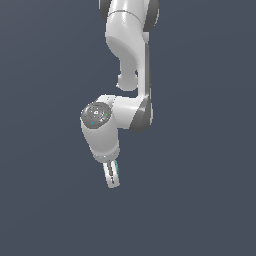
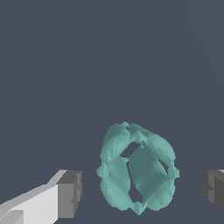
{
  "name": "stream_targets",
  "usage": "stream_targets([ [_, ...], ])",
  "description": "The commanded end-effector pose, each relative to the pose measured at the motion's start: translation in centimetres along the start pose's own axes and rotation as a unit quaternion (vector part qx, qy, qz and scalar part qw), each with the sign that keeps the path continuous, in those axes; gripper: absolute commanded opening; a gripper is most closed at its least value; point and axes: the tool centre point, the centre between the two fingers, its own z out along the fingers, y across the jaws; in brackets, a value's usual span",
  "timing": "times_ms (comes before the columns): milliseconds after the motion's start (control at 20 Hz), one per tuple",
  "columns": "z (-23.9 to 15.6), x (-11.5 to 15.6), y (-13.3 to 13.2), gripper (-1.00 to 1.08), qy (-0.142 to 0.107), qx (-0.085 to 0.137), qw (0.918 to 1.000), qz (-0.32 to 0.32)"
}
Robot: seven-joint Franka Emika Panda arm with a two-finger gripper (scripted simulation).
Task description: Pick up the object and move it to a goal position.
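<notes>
Flat, even simulator light, dim slate backdrop, sharp, no shadows or glare.

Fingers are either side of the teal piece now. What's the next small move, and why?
Probably close the gripper. In the wrist view the teal object sits between the two fingers, with a gap showing on each side, so the jaws look open and roughly centred. Closing should secure it before any lift.

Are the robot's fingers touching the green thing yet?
Apart. The wrist view shows dark background between the teal object and both fingers of the gripper.
</notes>
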Motion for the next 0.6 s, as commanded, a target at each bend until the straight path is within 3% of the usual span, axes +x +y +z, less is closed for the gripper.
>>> stream_targets([
  [0, 1.4, 0.0, 0.1, 1.00, 0.000, -0.001, 1.0000, 0.001],
  [550, 3.7, 0.0, 0.0, 1.00, 0.000, -0.001, 1.0000, 0.002],
])
